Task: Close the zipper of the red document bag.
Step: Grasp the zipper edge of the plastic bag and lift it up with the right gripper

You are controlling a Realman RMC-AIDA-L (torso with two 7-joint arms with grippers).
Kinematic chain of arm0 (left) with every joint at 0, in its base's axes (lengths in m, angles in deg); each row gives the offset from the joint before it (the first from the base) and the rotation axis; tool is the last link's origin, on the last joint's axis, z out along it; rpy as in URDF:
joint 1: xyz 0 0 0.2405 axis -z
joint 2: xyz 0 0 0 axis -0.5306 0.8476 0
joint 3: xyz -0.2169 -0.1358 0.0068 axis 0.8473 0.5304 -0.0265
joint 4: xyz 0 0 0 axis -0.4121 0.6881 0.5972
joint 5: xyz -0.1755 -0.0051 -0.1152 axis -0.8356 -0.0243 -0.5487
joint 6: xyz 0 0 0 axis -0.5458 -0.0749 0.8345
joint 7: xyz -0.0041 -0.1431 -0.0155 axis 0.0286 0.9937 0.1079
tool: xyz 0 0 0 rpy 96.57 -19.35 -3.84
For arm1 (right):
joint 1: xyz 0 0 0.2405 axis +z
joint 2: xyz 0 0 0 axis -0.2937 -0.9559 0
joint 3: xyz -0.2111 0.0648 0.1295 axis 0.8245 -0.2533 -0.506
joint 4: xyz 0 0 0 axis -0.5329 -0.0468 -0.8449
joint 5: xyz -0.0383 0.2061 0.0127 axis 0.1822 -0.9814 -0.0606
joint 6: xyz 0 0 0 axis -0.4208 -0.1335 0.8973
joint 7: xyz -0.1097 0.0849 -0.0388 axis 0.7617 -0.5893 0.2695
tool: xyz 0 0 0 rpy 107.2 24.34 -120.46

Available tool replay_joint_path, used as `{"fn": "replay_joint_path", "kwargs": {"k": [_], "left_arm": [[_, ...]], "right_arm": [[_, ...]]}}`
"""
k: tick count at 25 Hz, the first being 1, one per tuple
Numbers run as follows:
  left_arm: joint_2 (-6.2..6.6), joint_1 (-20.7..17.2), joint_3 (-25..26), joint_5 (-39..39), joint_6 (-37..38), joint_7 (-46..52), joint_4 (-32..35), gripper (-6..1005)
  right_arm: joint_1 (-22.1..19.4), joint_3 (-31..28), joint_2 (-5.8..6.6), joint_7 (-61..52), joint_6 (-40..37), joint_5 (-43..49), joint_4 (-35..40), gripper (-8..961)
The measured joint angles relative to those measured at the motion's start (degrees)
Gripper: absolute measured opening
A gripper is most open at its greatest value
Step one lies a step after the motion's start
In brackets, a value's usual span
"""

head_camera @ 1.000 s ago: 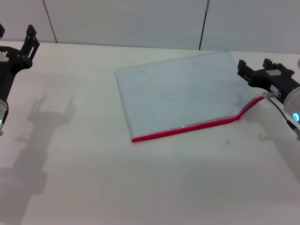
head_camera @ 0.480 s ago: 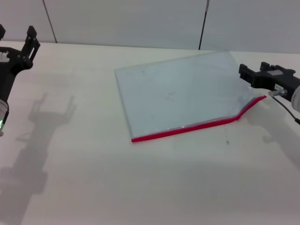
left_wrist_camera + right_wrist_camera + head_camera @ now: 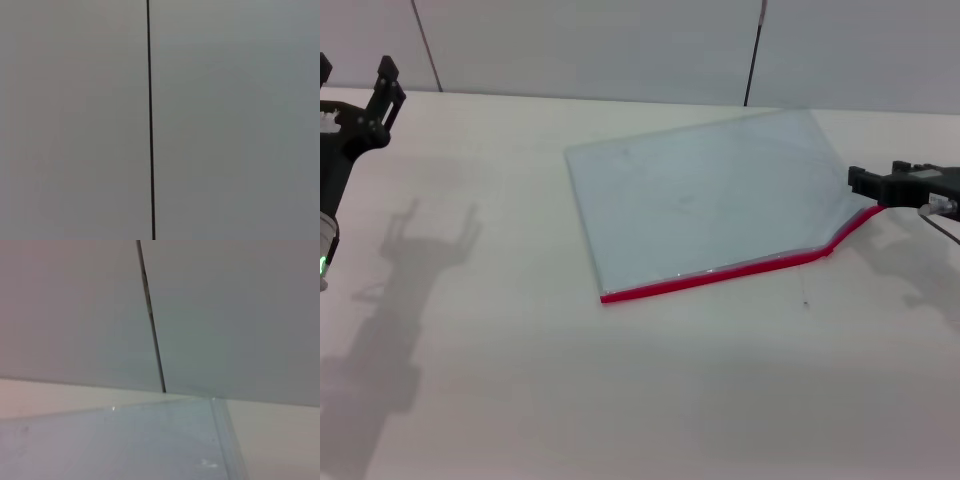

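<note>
The red document bag (image 3: 705, 200), a flat translucent pale blue pouch, lies on the white table (image 3: 620, 400) right of centre. Its zipper (image 3: 720, 274) is the red strip along the near long edge, and it bends upward at its right end. My right gripper (image 3: 865, 184) hovers at the pouch's right side, just above that raised end of the zipper. In the right wrist view the red document bag (image 3: 125, 440) fills the lower part and the zipper is out of view. My left gripper (image 3: 355, 75) stands open and parked at the far left, well away from the pouch.
A grey wall (image 3: 620, 40) with a dark vertical seam (image 3: 752, 60) rises behind the table's far edge. The left wrist view shows only the wall (image 3: 225, 120) and a seam (image 3: 149, 120).
My right gripper has drawn back to the right and slightly lower, off the pouch's right edge. The pouch and the left arm have not moved.
</note>
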Motion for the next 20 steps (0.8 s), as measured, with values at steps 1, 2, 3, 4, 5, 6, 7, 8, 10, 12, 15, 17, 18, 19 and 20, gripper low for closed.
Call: {"fn": "replay_joint_path", "kwargs": {"k": [1, 2, 3, 4, 5, 6, 7, 8, 10, 12, 15, 17, 18, 19, 20], "left_arm": [[0.00, 0.0, 0.0, 0.0, 0.0, 0.0, 0.0, 777], [0.01, -0.1, 0.1, 0.0, 0.0, 0.0, 0.0, 777], [0.03, -0.1, 0.1, 0.0, 0.0, 0.0, 0.0, 777], [0.03, -0.1, 0.1, 0.0, 0.0, 0.0, 0.0, 777], [0.04, -0.1, 0.2, 0.0, 0.0, 0.0, 0.0, 777], [0.04, -0.1, 0.2, 0.0, 0.0, 0.0, 0.0, 777], [0.01, 0.0, 0.2, 0.0, 0.0, 0.0, 0.0, 777], [-0.04, 0.2, 0.1, 0.0, -0.1, 0.0, 0.0, 777], [-0.05, 0.4, -0.1, 0.0, -0.4, 0.0, 0.1, 776], [-0.02, 0.3, 0.0, 0.0, -0.5, 0.1, 0.1, 776], [0.03, 0.2, 0.1, 0.0, -0.5, 0.0, 0.1, 776], [0.00, 0.3, 0.0, 0.0, -0.6, 0.0, 0.1, 776], [0.00, 0.3, 0.0, 0.0, -0.6, 0.0, 0.1, 776], [0.00, 0.3, 0.1, 0.0, -0.6, 0.0, 0.1, 776], [0.02, 0.2, 0.1, 0.0, -0.6, 0.0, 0.1, 776]], "right_arm": [[-0.4, -2.8, -0.85, 2.8, -2.3, 0.0, 0.2, 651], [-0.8, -7.2, -2.51, 7.1, -5.6, -0.1, 0.3, 652], [-1.1, -10.6, -3.69, 10.0, -7.9, -0.2, 0.4, 652], [-1.4, -16.1, -5.84, 15.1, -12.1, -0.2, 0.4, 652], [-1.4, -22.3, -7.84, 20.5, -16.6, -0.2, 0.4, 652], [-1.4, -28.0, -9.53, 25.2, -20.7, -0.3, 0.0, 653], [-1.2, -32.9, -10.47, 28.7, -23.7, -0.6, -0.6, 653], [-0.7, -37.0, -11.00, 31.8, -26.5, -1.6, -1.9, 653], [1.1, -42.1, -10.69, 35.0, -29.4, -4.1, -6.1, 654], [3.5, -43.5, -10.30, 37.0, -30.6, -5.5, -11.0, 654], [5.2, -45.9, -10.10, 38.5, -32.7, -4.7, -14.7, 655], [5.6, -47.6, -9.97, 38.7, -34.7, -2.8, -15.6, 655], [5.8, -48.5, -9.95, 38.6, -35.5, -1.7, -15.9, 656], [6.1, -49.7, -9.93, 38.6, -36.3, -0.5, -16.1, 656], [6.2, -50.9, -9.94, 38.4, -37.0, 0.7, -16.4, 656]]}}
